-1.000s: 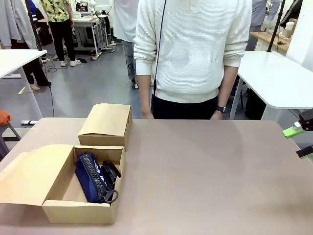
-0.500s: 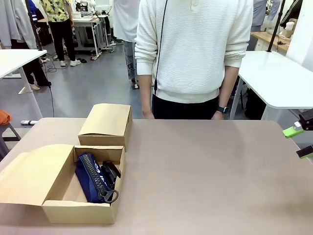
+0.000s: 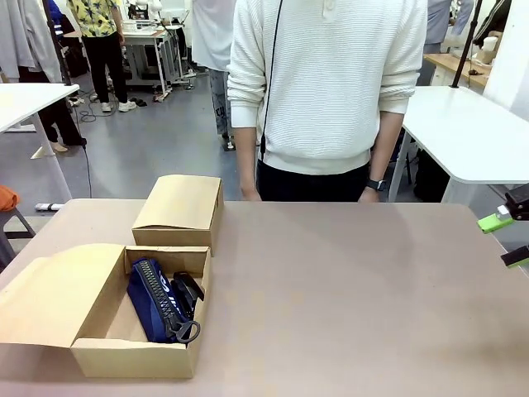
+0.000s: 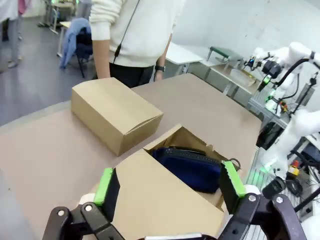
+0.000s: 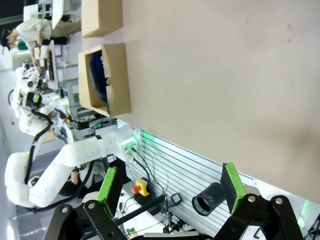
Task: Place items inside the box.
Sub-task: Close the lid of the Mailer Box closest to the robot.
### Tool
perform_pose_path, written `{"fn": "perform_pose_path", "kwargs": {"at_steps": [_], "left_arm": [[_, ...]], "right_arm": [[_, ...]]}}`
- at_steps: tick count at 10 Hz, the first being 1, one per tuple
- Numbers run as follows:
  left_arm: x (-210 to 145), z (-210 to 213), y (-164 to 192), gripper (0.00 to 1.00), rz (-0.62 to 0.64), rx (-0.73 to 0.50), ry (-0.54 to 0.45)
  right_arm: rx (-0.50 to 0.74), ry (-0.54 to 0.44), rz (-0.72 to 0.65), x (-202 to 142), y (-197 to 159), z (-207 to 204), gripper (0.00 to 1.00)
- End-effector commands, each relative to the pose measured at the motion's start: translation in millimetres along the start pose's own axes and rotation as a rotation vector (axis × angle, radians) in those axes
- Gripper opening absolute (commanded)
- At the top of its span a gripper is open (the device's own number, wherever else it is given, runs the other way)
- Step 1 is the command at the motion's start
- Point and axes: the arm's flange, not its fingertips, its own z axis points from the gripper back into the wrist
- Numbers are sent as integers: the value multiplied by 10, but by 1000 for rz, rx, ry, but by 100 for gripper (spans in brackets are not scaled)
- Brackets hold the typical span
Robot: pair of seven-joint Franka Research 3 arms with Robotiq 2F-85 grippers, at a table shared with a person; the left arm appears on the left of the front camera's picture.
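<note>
One item: navy zip pouch [image 3: 157, 299] lying inside open box [image 3: 132, 357], near left of surface [image 3: 347, 289]
Second box: closed box [image 3: 180, 212] just behind open one
Left pincer [image 4: 170, 187]: agape, empty, above box flap
Right pincer [image 5: 170, 185]: agape, empty, at surface's edge
Person [image 3: 326, 91]: standing at far side

We see a tan cardboard open box [image 3: 136, 360] holding a navy zip pouch [image 3: 151, 299] with a black zipper, a plain tan closed box [image 3: 180, 207] on a beige-brown table [image 3: 355, 289], and a person's white ribbed sweater [image 3: 326, 74].
</note>
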Motion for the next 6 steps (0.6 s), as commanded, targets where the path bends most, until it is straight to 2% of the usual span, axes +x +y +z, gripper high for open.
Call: {"fn": "perform_pose_path", "kwargs": {"at_steps": [1, 2, 3, 4, 6], "left_arm": [[-43, -85, -23, 100, 163, -58, 27], [0, 0, 0, 100, 0, 0, 0], [-79, -56, -51, 100, -315, -106, -42], [-76, -124, 135, 100, -643, -51, -105], [-226, -184, 520, 100, -985, -73, -4]], "right_arm": [[23, -5, 24, 15, -11, 5, 100], [23, -5, 24, 15, -11, 5, 100], [23, -5, 24, 15, -11, 5, 100], [23, -5, 24, 15, -11, 5, 100], [23, -5, 24, 15, -11, 5, 100]]}}
